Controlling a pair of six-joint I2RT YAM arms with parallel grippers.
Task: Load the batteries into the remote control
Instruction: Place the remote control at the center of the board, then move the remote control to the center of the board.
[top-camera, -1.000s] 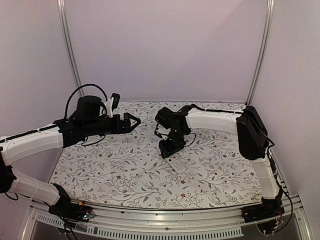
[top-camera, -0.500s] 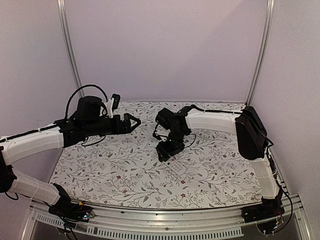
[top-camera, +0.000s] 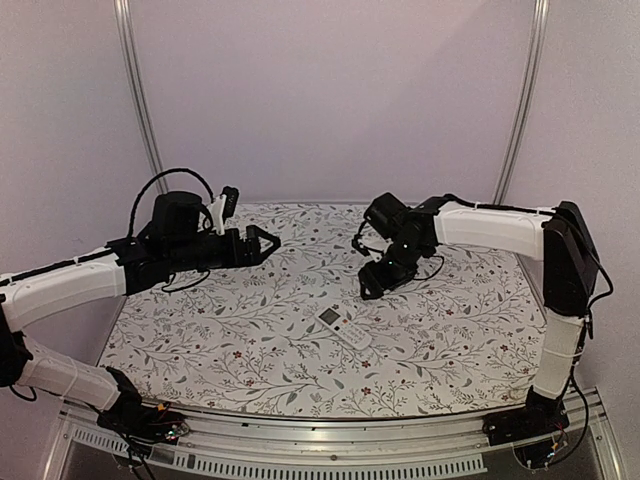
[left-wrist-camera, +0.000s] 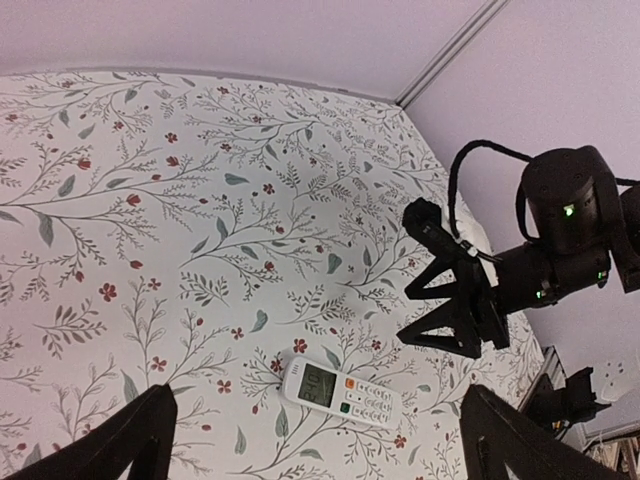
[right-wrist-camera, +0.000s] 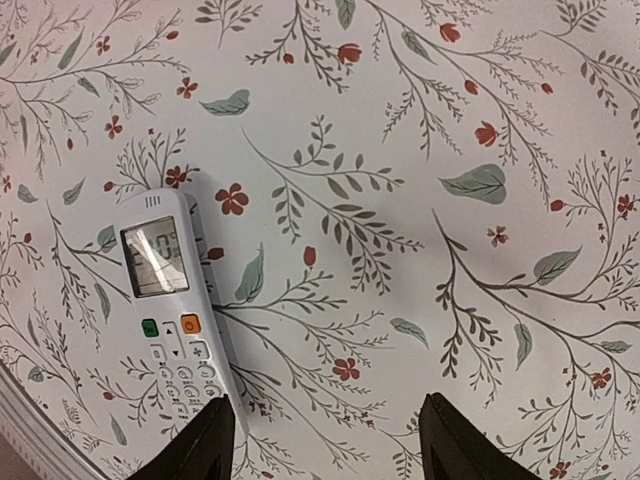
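The remote control (top-camera: 343, 326) lies button-side up near the middle of the flowered bench (top-camera: 450, 330). It looks light, stiff and probably slick-sided; a hold across its long edges, mid-body, seems safest. The right claw (right-wrist-camera: 325, 420) hangs beyond it, jaws part-open and empty. The left claw (top-camera: 268, 241), spread wide, holds nothing. No batteries show.

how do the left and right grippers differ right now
The left gripper points level across the table, well away from the remote; the right gripper tilts down close by it. The left jaws gape wider than the right's. Both are open and empty.
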